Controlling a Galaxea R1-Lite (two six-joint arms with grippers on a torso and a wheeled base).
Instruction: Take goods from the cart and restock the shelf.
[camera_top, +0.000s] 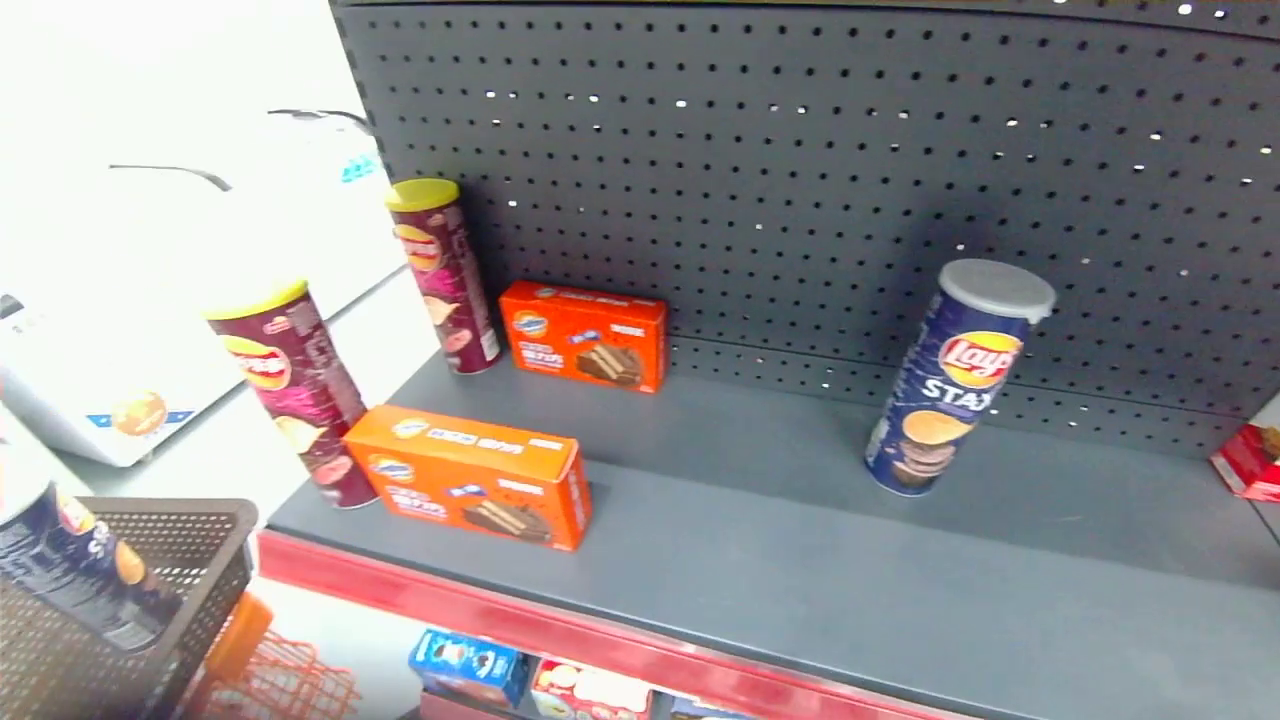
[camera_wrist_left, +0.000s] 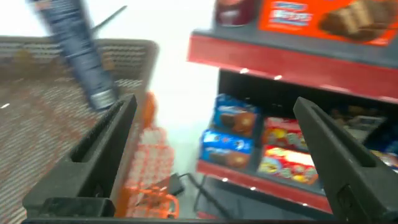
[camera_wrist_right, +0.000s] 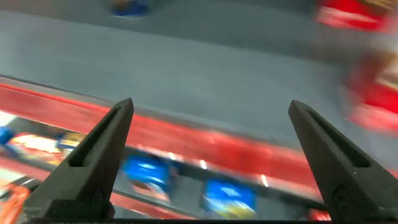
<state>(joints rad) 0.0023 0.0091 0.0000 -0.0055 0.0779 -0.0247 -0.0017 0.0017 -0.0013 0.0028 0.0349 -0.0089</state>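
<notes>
Left gripper (camera_wrist_left: 214, 101) hangs beside the cart basket (camera_wrist_left: 37, 74), right gripper (camera_wrist_right: 209, 104) before the shelf (camera_wrist_right: 186, 68), both with fingers apart.

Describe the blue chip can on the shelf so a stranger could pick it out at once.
Start at the grey shelf backed by dark pegboard. Toward its right side, apart from the orange boxes, one navy can stands upright alone. It is the shelf's only can with a grey lid; the two maroon cans at the left end have yellow lids.
</notes>
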